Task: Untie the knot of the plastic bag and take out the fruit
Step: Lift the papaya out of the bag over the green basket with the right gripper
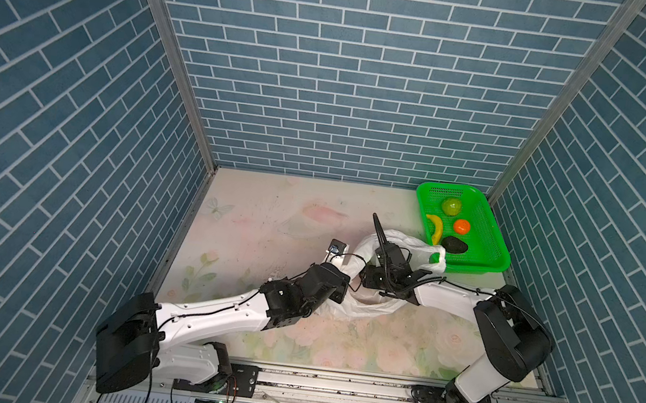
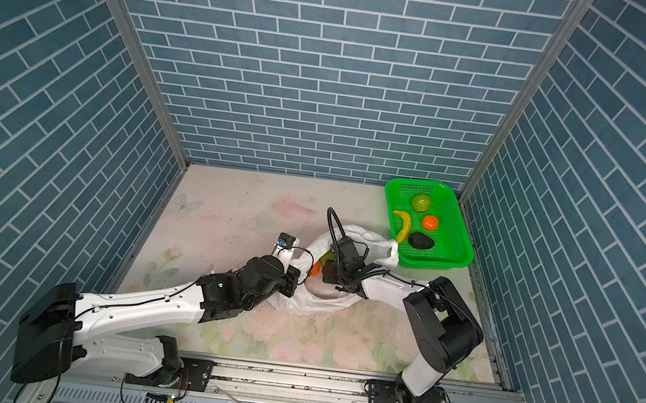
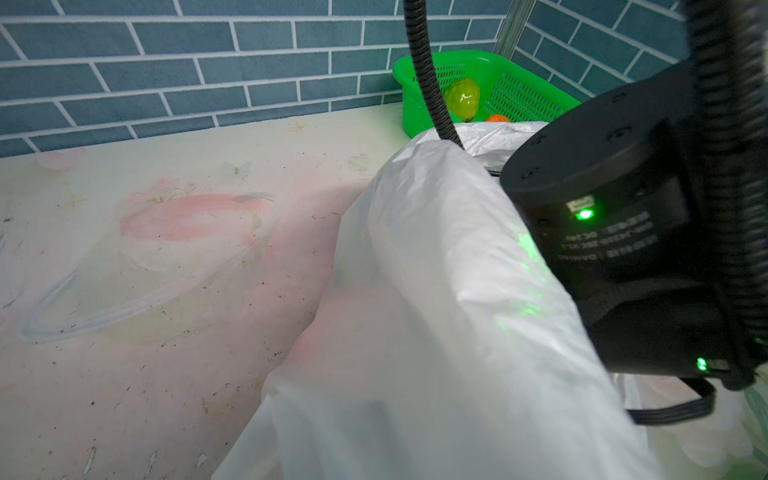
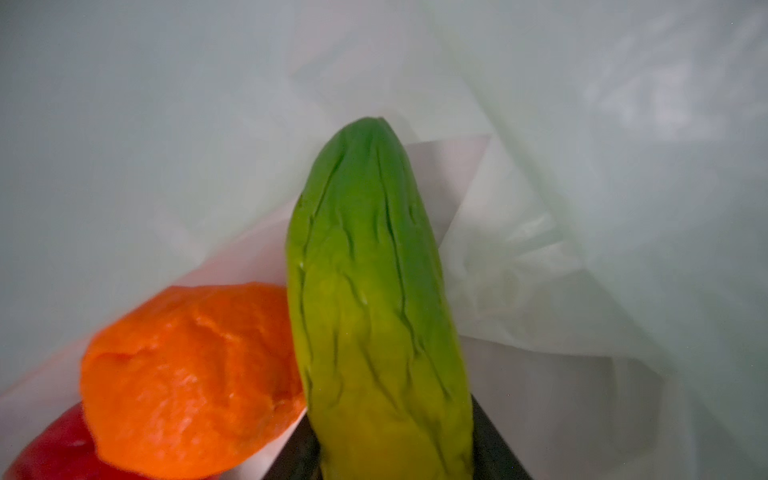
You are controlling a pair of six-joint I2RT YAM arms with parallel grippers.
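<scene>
Left gripper [image 2: 294,280] is clamped shut on the plastic bag [image 3: 436,291] at its 8 o'clock rim, holding the mouth up. Inside, right gripper [image 4: 390,415] pinches the mango [image 4: 370,291], with the orange [image 4: 187,374] touching it. The basket [image 1: 476,268] sits at 2 o'clock. The wrinkled mango could slip, or film could snag the jaws on lifting.

Both top views are bright and evenly lit from overhead, so the arms [image 1: 215,315] throw only faint, soft shadows on the table [image 1: 268,221]. The brick walls [image 1: 350,68] splay and bend towards the edges from the wide lens, and the green basket [image 1: 472,270] glows oversaturated. In the left wrist view the plastic bag [image 3: 436,311] is close and soft, flecked with green glints from a status light [image 3: 584,214]. The right wrist view is dim, with milky light filtering through plastic; the mango [image 4: 374,291] is fairly sharp, the orange [image 4: 187,374] smeared.
</scene>
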